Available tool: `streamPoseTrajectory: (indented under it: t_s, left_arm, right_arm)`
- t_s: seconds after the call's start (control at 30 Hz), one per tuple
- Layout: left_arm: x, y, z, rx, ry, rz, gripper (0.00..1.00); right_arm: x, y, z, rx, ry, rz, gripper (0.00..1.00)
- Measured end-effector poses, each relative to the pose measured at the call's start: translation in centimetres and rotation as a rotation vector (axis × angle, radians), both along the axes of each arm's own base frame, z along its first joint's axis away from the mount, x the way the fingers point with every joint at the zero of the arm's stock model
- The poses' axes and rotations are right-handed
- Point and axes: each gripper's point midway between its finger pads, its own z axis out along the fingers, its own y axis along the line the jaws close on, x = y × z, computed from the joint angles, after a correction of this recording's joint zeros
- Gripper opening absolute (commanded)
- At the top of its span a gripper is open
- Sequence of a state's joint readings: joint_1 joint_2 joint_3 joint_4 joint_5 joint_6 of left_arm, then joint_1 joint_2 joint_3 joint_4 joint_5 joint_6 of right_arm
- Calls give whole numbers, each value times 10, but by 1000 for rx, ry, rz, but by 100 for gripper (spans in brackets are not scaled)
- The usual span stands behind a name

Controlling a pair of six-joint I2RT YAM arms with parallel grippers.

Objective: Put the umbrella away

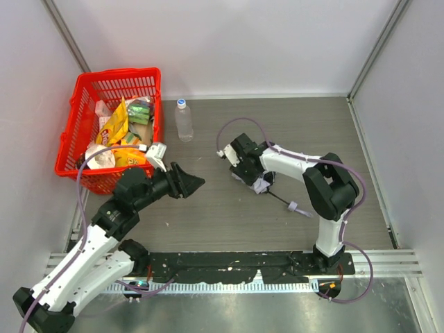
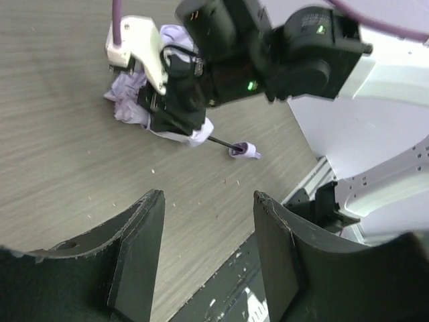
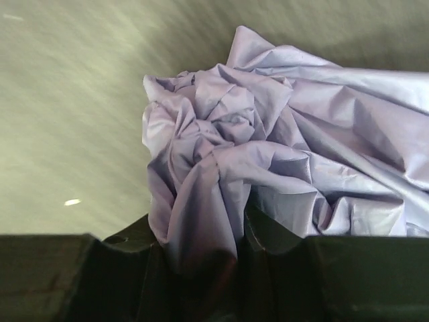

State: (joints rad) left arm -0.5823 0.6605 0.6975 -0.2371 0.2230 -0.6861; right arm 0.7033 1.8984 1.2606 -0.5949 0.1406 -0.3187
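Observation:
The umbrella lies on the wooden table, right of centre. Its crumpled lavender canopy (image 1: 262, 184) sits under my right gripper (image 1: 251, 175), and the thin black shaft (image 1: 278, 198) runs out to the handle end (image 1: 299, 209). In the right wrist view the canopy (image 3: 268, 134) fills the middle and right of the frame and a fold is pinched between my right gripper (image 3: 201, 221), which is shut on it. My left gripper (image 1: 198, 182) is open and empty, pointing at the umbrella from the left. In the left wrist view my left gripper (image 2: 208, 198) frames bare table, with the canopy (image 2: 127, 100) and handle (image 2: 244, 149) beyond.
A red basket (image 1: 73, 125) full of snack packets stands at the back left. A clear plastic bottle (image 1: 184, 119) stands upright just right of it. White walls enclose the table; a black rail (image 1: 229, 267) runs along the near edge.

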Motion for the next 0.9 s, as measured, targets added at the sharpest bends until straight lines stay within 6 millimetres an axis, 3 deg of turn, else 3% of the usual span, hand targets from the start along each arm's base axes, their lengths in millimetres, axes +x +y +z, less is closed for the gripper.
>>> streamPoseTrajectory:
  t_s: [0.23,0.27,0.37,0.5,0.63,0.73,0.9]
  left_arm:
    - [-5,-17,-24,-77,117,-22,78]
    - [-6,-21,-29,-88,147,-16,78]
    - [-9,-38,-52,-100,263,11,66]
    - [-15,-52,-97,-91,444,109,65]
    - [-19,-41,-137,-113,574,277,84]
    - [-15,-31,-152,-167,662,410,91]
    - [-7,-36,-178,-197,801,539,100]
  right_arm:
    - [-44,57,4,468,376,66,1]
    - [-51,63,5,507,422,71,1]
    - [-76,80,6,621,580,85,1]
    - [-97,87,7,698,717,70,1]
    - [-103,87,8,732,769,42,1]
    - [-103,87,8,741,775,24,1]
    - [-102,87,9,747,746,4,1]
